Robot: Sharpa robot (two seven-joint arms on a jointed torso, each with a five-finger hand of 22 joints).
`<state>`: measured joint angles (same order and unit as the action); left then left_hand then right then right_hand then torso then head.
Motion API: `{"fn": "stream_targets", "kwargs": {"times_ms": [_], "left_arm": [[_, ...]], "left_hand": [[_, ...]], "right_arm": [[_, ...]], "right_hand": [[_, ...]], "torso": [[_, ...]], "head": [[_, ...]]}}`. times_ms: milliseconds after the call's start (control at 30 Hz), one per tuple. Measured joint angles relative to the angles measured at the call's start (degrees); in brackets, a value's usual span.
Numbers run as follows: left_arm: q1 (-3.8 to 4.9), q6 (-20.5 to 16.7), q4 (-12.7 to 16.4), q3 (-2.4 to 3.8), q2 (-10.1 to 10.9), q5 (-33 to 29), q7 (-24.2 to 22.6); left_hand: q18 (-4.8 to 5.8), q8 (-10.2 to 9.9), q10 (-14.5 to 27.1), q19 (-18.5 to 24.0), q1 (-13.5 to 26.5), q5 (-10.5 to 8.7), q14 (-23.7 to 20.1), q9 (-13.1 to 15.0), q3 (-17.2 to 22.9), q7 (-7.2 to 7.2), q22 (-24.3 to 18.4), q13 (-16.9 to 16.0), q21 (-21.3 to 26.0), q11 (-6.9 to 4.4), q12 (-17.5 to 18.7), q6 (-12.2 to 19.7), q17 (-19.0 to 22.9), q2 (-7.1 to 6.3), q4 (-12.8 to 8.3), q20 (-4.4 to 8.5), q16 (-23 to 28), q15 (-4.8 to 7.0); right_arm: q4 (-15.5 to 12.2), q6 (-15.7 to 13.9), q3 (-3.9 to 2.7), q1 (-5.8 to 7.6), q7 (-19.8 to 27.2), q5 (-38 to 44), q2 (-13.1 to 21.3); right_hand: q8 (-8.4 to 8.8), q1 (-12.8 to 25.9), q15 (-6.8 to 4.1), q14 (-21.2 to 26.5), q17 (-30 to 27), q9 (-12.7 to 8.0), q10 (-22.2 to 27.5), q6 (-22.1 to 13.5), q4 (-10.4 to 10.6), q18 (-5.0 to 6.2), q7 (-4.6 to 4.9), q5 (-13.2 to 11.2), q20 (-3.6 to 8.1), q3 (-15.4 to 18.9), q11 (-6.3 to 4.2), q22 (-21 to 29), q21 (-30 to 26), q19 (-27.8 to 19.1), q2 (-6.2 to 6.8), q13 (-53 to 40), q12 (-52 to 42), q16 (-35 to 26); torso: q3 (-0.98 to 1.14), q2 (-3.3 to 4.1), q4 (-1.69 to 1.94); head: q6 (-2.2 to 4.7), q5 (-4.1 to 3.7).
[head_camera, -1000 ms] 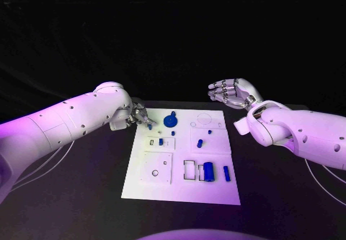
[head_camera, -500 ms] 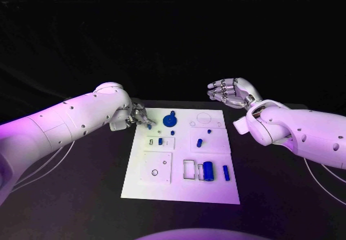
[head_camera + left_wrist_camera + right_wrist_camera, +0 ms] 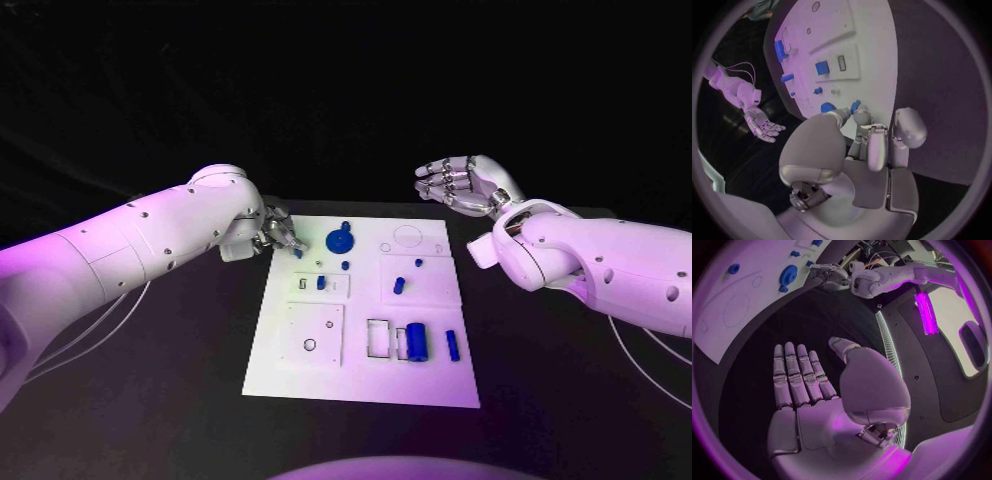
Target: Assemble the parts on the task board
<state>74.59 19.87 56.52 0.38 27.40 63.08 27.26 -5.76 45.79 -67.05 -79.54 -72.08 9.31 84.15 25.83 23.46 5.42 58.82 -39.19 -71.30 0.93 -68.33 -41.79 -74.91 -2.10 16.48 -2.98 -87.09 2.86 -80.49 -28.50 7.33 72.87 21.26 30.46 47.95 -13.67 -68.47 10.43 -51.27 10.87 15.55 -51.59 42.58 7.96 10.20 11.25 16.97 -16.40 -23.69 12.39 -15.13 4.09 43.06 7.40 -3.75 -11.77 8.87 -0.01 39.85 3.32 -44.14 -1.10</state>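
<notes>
Task board (image 3: 368, 375), white, apparently rectangular, blue parts (image 3: 415, 341)

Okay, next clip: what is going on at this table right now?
The robot is working on the task board. Its left hand is down at the board's far left corner, fingertips at a small blue part beside the blue disc; whether it grips the part is unclear. The right hand is raised beyond the board, open and holding nothing.

The task board (image 3: 368, 370) is a smooth, matt white plate, likely plastic. On it, the round blue part (image 3: 340, 241) near its far edge looks like smooth moulded plastic. Beside that edge, the left hand (image 3: 278, 233) shows silvery metallic fingers; both arms have glossy white shells.
</notes>
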Motion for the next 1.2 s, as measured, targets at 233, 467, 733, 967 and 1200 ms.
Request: {"fn": "stream_targets", "kwargs": {"times_ms": [233, 467, 733, 967, 1200], "left_arm": [[-0.01, 0.0, -0.1, 0.00, 0.0, -0.3, 0.0], [-0.02, -0.3, 0.4, -0.01, 0.7, -1.5, -0.2], [-0.02, -2.0, 4.0, -0.03, 3.9, -5.2, -0.4], [-0.01, -4.0, 9.7, -0.05, 7.5, -8.6, -0.5], [-0.57, -6.6, 16.6, -0.07, 11.3, -10.5, -0.7]], "left_hand": [[0.00, 0.5, 0.0, 0.0, -2.7, -0.34, 0.0, 0.3, 4.1, -0.09, 0.4, 0.0, -0.2, 0.00, 0.0, 0.6, 0.0, -0.38, -0.9, 0.00, -0.2, 0.00], [0.00, 2.7, -0.1, 0.0, -6.2, -0.69, -0.2, 0.6, 8.1, -0.04, 1.0, -0.4, -0.8, -0.24, 0.0, 0.8, 0.0, -1.90, 0.9, 0.00, -0.2, 0.21], [0.00, 5.3, -1.3, -0.1, -2.6, -0.62, -0.2, 3.1, 15.2, -0.02, 1.6, -0.6, -1.2, -0.61, -0.1, 0.8, 0.0, -5.60, 1.4, 0.10, -0.2, 0.21], [0.00, 5.7, -1.9, -0.2, -0.9, -0.10, -0.2, 4.0, 16.8, -0.35, 2.1, -1.3, -1.6, -0.85, -0.6, 0.5, 0.0, -6.53, 0.8, 0.21, -0.4, 0.21], [0.01, 6.0, -2.7, -0.6, 0.1, 0.30, -0.1, 4.3, 19.1, -0.84, 2.9, -1.9, -2.2, -0.88, -0.8, 0.0, 0.0, -7.48, -1.1, 0.55, -0.4, 0.35]], "right_arm": [[0.0, 0.0, 0.00, 0.00, 0.0, 0.0, 0.0], [0.0, 0.1, 0.00, 0.00, 0.0, 0.0, 0.0], [0.0, 0.1, 0.00, -0.02, 0.0, 0.0, 0.2], [0.0, 0.1, 0.00, -0.09, 0.0, 0.0, 0.2], [0.0, 0.1, 0.00, -0.22, 0.0, 0.0, 0.4]], "right_hand": [[0.00, 0.0, 0.00, 0.0, 0.0, 0.0, 0.0, 0.0, 0.0, 0.00, 0.00, 0.0, 0.00, 0.0, 0.00, 0.0, 0.0, 0.0, 0.00, 0.0, 0.0, 0.0], [0.00, 0.0, 0.00, 0.0, 0.0, 0.0, 0.0, 0.0, 0.0, 0.00, 0.00, 0.0, 0.00, 0.0, 0.00, 0.0, 0.0, 0.0, 0.00, 0.0, 0.0, 0.0], [0.00, 0.0, 0.00, 0.0, 0.0, 0.0, 0.0, 0.0, 0.0, 0.00, 0.00, 0.0, 0.00, 0.0, 0.00, 0.0, 0.0, 0.0, 0.00, 0.0, 0.0, 0.0], [0.00, 0.0, 0.00, 0.0, -0.1, -0.1, 0.0, 0.2, 0.0, 0.00, -0.18, 0.0, 0.00, 0.0, 0.00, 0.2, 0.0, 0.0, 0.00, 0.0, 0.2, 0.0], [0.00, 0.0, 0.00, 0.0, -0.1, -0.1, 0.0, 0.2, 0.0, 0.00, -0.19, 0.0, 0.00, 0.0, 0.00, 0.2, 0.0, 0.0, 0.00, 0.0, 0.2, 0.0]], "torso": [[0.00, -0.03, 0.01], [0.04, -0.05, 0.00], [0.03, -0.19, 0.08], [0.08, -0.40, 0.18], [0.07, -0.53, 0.29]], "head": [[-0.09, -0.03], [-0.16, -0.04], [-0.19, -0.12], [-0.13, 0.02], [-0.19, 0.11]]}}
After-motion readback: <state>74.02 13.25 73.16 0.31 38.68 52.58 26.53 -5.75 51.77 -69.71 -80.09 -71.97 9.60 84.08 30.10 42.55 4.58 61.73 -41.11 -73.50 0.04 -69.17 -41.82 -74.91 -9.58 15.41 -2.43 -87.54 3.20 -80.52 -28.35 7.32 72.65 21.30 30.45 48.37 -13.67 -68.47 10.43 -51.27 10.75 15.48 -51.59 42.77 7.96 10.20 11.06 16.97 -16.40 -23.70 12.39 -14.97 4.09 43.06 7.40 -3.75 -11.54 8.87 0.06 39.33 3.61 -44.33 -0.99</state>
